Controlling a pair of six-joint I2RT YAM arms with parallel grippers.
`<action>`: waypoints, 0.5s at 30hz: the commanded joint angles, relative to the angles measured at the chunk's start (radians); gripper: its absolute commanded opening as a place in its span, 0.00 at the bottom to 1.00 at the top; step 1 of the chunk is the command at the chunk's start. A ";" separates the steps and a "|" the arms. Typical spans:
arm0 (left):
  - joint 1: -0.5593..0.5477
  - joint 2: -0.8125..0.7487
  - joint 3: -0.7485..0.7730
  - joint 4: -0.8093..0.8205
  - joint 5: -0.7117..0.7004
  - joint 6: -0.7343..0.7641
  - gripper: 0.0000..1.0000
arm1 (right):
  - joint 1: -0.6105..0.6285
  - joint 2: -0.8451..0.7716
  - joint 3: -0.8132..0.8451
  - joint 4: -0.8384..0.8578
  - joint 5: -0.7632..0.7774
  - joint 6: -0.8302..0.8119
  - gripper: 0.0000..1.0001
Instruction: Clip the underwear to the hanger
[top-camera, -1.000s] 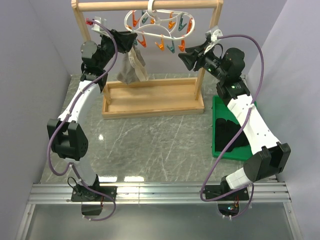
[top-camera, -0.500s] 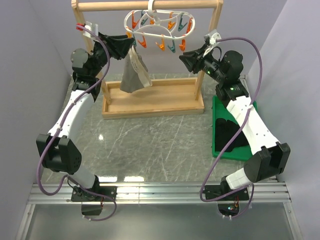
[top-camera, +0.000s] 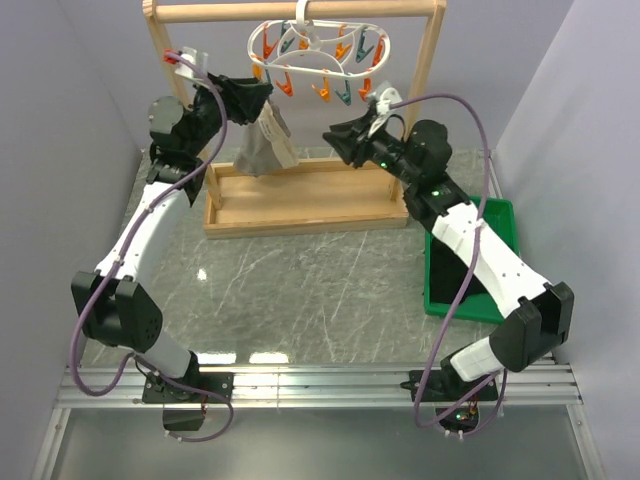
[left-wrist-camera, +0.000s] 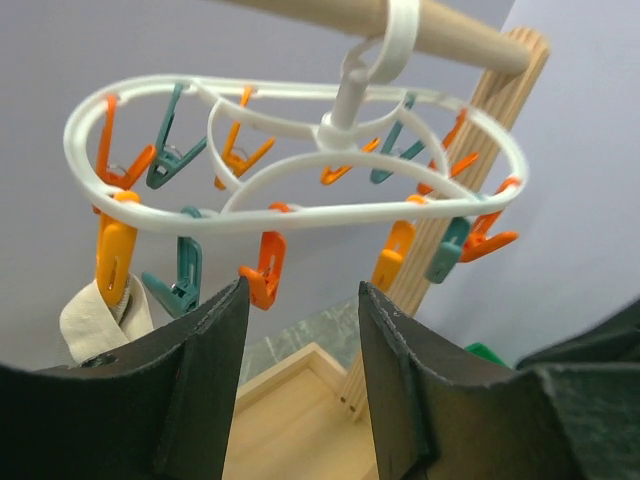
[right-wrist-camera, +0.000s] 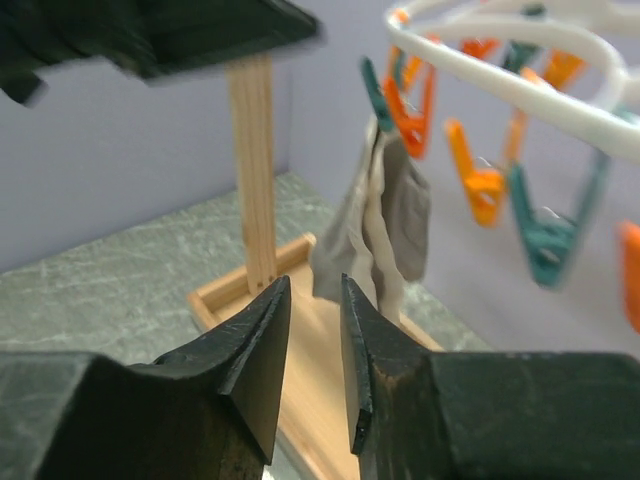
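Left gripper (left-wrist-camera: 300, 290) was apart and empty, since we judged the orange pin (left-wrist-camera: 115, 255) alone carried the underwear (top-camera: 265, 145) | right gripper (right-wrist-camera: 313, 285) was slightly apart, empty, facing it | underwear hung limp at the hanger (left-wrist-camera: 335, 125) end nearest the left arm, taupe folds, beige waistband on top | wooden rack (top-camera: 220, 11) bore the hanger.

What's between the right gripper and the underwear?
Nothing: in the right wrist view, the right gripper faces the underwear across open air.
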 joint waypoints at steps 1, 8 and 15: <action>-0.027 0.054 0.050 0.002 -0.045 0.067 0.53 | 0.048 0.044 0.005 0.149 0.094 -0.047 0.35; -0.052 0.135 0.116 -0.015 -0.097 0.103 0.54 | 0.092 0.164 0.071 0.237 0.167 -0.047 0.39; -0.056 0.179 0.149 0.009 -0.117 0.088 0.54 | 0.095 0.241 0.112 0.279 0.190 -0.051 0.39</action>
